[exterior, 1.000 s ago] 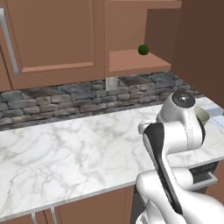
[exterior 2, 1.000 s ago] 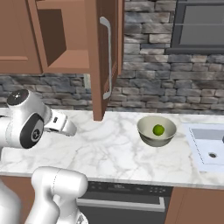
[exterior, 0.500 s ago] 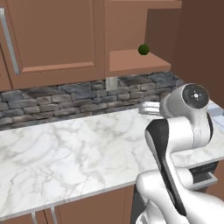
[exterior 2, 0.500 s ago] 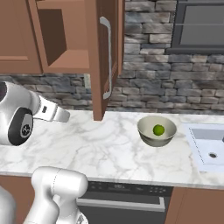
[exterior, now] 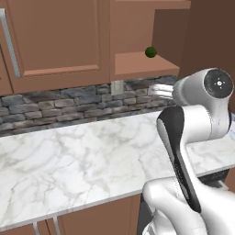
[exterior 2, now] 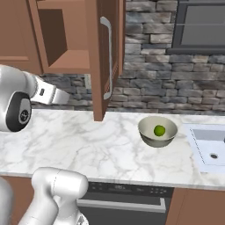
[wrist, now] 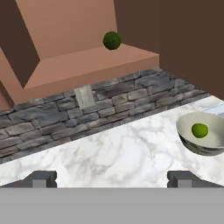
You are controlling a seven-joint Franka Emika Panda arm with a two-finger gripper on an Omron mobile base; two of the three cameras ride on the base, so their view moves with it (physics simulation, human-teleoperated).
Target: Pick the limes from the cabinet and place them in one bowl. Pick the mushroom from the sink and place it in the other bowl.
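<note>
A dark green lime (wrist: 112,40) rests on the bottom shelf of the open brown cabinet (wrist: 87,65), also seen as the lime (exterior: 150,52) near the shelf's back edge. A brighter lime (exterior 2: 159,130) lies inside the cream-grey bowl (exterior 2: 151,141) on the marble counter, next to the sink (exterior 2: 204,143). My gripper (wrist: 111,179) hangs open and empty over the counter, below the shelf and left of the bowl (wrist: 197,149). The white hand (exterior 2: 50,93) points toward the cabinet. The mushroom and the other bowl are out of view.
The open cabinet door (exterior 2: 104,57) with its silver bar handle juts out over the counter between hand and bowl. A stone backsplash (wrist: 113,100) with a wall outlet (wrist: 84,97) runs behind. Closed cabinet doors (exterior: 55,36) stand to the left.
The arm has lifted and the hand has risen toward the cabinet shelf. The jaws stayed wide apart. Both limes kept their places.
</note>
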